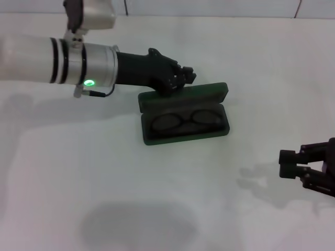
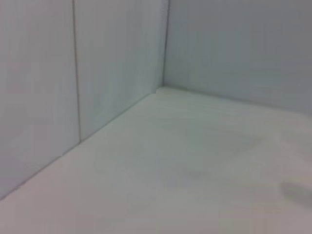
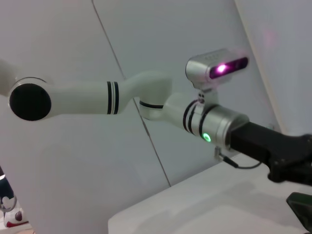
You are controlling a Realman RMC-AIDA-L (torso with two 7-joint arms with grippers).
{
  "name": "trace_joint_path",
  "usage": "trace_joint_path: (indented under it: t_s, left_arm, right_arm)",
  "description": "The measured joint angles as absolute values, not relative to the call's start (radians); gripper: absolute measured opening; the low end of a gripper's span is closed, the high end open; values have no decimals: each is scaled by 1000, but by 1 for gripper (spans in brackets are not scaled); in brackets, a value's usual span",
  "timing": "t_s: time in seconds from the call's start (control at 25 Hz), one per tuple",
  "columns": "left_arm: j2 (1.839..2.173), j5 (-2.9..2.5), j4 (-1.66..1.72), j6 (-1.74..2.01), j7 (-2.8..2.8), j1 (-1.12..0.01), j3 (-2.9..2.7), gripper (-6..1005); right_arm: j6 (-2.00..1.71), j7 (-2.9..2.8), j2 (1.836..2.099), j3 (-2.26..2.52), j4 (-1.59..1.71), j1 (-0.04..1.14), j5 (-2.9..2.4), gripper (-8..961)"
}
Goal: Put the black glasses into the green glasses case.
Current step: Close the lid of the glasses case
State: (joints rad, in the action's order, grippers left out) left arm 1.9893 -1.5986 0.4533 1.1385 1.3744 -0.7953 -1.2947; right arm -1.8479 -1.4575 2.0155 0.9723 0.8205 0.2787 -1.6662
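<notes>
In the head view the green glasses case (image 1: 186,138) lies open in the middle of the white table, with its lid (image 1: 207,93) tilted back. The black glasses (image 1: 184,121) lie folded inside the case on the dark lining. My left gripper (image 1: 182,78) reaches in from the left and sits at the lid's back left edge, touching or just above it. My right gripper (image 1: 291,163) is slightly open and empty at the lower right, well away from the case. A corner of the case (image 3: 301,208) shows in the right wrist view.
The white table (image 1: 104,172) is ringed by white walls (image 2: 117,58) at the back. My left arm (image 1: 78,60) stretches across the upper left of the table and also shows in the right wrist view (image 3: 214,122). The left wrist view shows only table and wall corner.
</notes>
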Motion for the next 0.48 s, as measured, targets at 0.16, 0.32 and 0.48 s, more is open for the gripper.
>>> trace_joint_path:
  t_s: [0.16, 0.32, 0.48]
  left_arm:
    - [2013, -1659, 451, 1085, 1388, -806, -1295, 105]
    - [2026, -1672, 451, 1071, 1389, -804, -1293, 103]
    - [2029, -1684, 451, 1068, 1390, -801, -1297, 102]
  right_arm:
    - [-1834, -1456, 2015, 961, 808, 289, -1671, 279]
    - [-1815, -1455, 2014, 960, 804, 303, -1671, 287]
    - [-1802, -1455, 2014, 960, 800, 311, -1671, 294]
